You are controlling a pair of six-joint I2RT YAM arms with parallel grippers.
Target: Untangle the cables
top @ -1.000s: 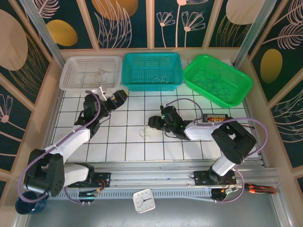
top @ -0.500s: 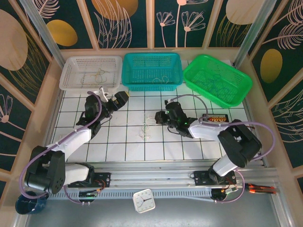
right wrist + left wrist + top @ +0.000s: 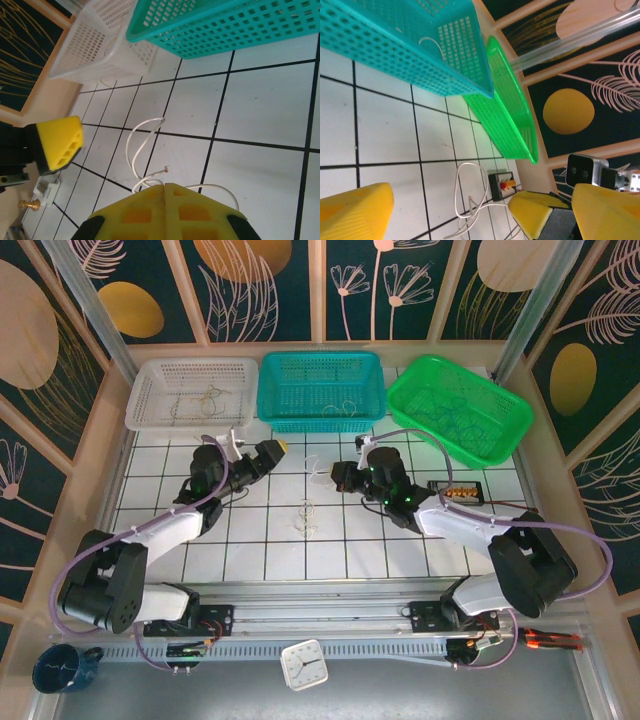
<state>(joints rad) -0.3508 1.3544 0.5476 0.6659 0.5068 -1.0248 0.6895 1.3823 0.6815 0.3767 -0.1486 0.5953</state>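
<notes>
We see the right gripper (image 3: 334, 476) with its yellow fingers (image 3: 165, 200) pressed together on one thin whitish-grey wire (image 3: 127, 147), pinched near one end while the rest hangs out in a loose loop. In the overhead view that wire runs from the right fingertips toward 9 o'clock, straight at the left gripper (image 3: 277, 451). The left gripper's yellow pads (image 3: 352, 212) stand spread wide with nothing between them.

So the wire's long axis lies across the gap between the two arms. The right arm has the hold, and the left is still short of the free loop.

The rest of the small tangle of thin cables (image 3: 308, 518) lies on the white gridded table (image 3: 240, 540) at 6 o'clock from the held wire and looks apart from it. The teal plastic mesh basket (image 3: 322, 390) sits at 12 o'clock — we judge the coming move turns on whether the loop goes that way or is taken at 9 o'clock.
</notes>
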